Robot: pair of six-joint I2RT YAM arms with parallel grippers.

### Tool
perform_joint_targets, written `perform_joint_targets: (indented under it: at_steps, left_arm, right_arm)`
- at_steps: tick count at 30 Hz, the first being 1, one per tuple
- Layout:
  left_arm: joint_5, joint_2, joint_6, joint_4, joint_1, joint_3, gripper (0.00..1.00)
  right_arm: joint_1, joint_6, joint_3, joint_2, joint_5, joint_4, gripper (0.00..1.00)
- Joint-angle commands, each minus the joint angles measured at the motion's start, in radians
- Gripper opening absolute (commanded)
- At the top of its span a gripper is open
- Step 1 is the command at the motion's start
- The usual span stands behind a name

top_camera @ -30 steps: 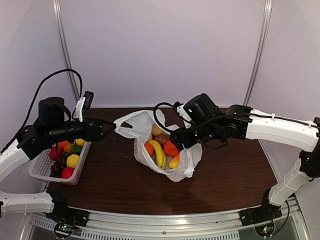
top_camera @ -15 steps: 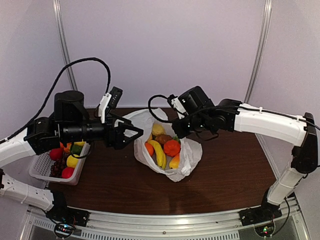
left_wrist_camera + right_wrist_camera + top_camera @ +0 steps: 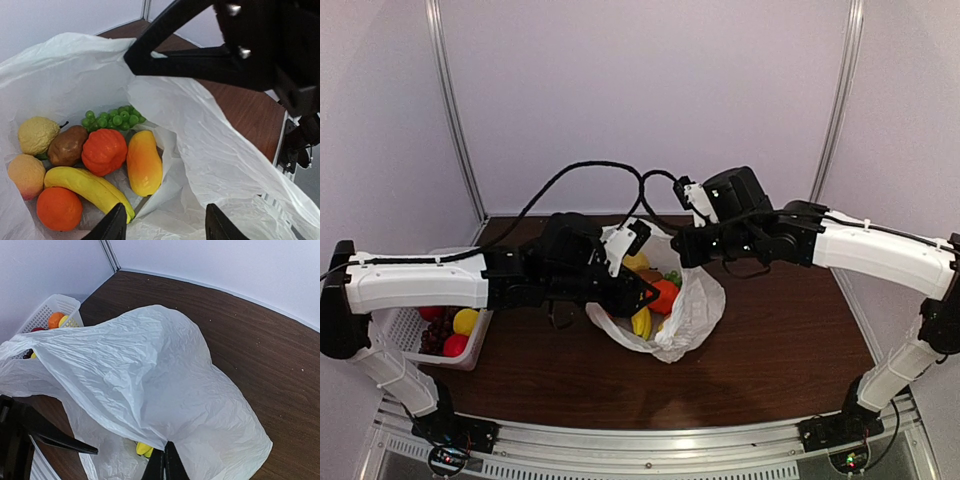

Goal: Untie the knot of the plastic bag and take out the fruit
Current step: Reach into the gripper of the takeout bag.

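Note:
The plastic bag [image 3: 692,312] lies open mid-table, and no knot shows on it. Inside lies the fruit: a lemon [image 3: 37,134], brown fruit, round orange, ribbed orange fruit [image 3: 104,151], mango [image 3: 143,162], banana [image 3: 87,185], peach [image 3: 26,175] and green grapes [image 3: 112,117]. My right gripper [image 3: 164,461] is shut on the bag's far rim and holds it up. My left gripper [image 3: 167,227] hovers open just over the bag's mouth, above a white fold beside the mango, with nothing between its fingers [image 3: 114,226].
A white slatted basket [image 3: 405,338] stands at the table's left edge, holding red apples [image 3: 455,345], dark grapes and a yellow fruit. The left arm's cable loops over the bag. Brown tabletop [image 3: 780,340] lies to the right and front.
The left arm swung from over the basket across to the bag's mouth, its jaws narrowing. The right gripper shut on the bag's rim and raised it.

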Motion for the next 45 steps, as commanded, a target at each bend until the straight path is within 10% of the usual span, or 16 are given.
perform_joint_targets:
  at_steps: [1, 45]
  left_arm:
    - [-0.136, 0.072, -0.013, 0.014, 0.009, 0.049, 0.52]
    - [-0.142, 0.420, -0.465, -0.043, 0.099, 0.085, 0.46]
  right_arm:
    - [-0.006, 0.033, -0.022, -0.022, -0.028, 0.040, 0.00]
    - [-0.008, 0.087, -0.033, 0.030, -0.046, 0.073, 0.00]
